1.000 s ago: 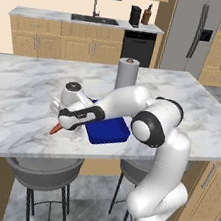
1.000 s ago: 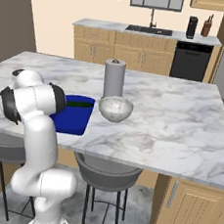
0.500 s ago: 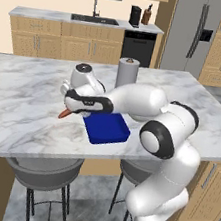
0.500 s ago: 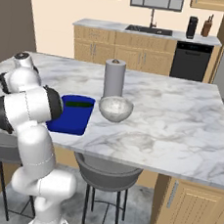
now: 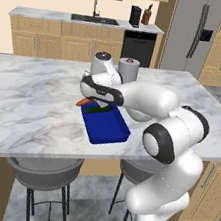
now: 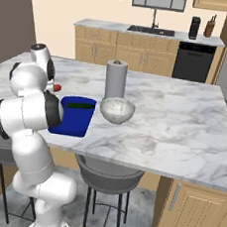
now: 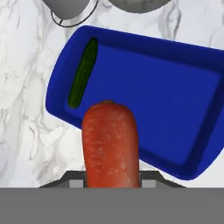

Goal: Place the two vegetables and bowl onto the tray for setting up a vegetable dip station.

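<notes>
The orange carrot (image 7: 110, 144) is held in my gripper (image 5: 91, 98), which is shut on it; the carrot (image 5: 83, 101) hangs just above the left far corner of the deep blue tray (image 5: 107, 128). Its tip (image 6: 57, 87) shows beside my arm. The dark green cucumber (image 7: 83, 73) lies inside the tray (image 7: 175, 96) along one short rim, and also shows as cucumber (image 6: 79, 105). The whitish marbled bowl (image 6: 117, 109) stands on the counter right of the tray (image 6: 74, 121), close to its rim. In the hand view, the carrot sits between my fingertips.
A tall grey paper towel roll (image 6: 115, 80) stands just behind the bowl. The marble island counter (image 5: 28, 99) stretches wide to the left. Stools sit under its near edge. A sink counter and fridge line the far wall.
My gripper has carried the carrot from near the counter's front left up and rightward to the tray's corner. Tray, cucumber and bowl have stayed put.
</notes>
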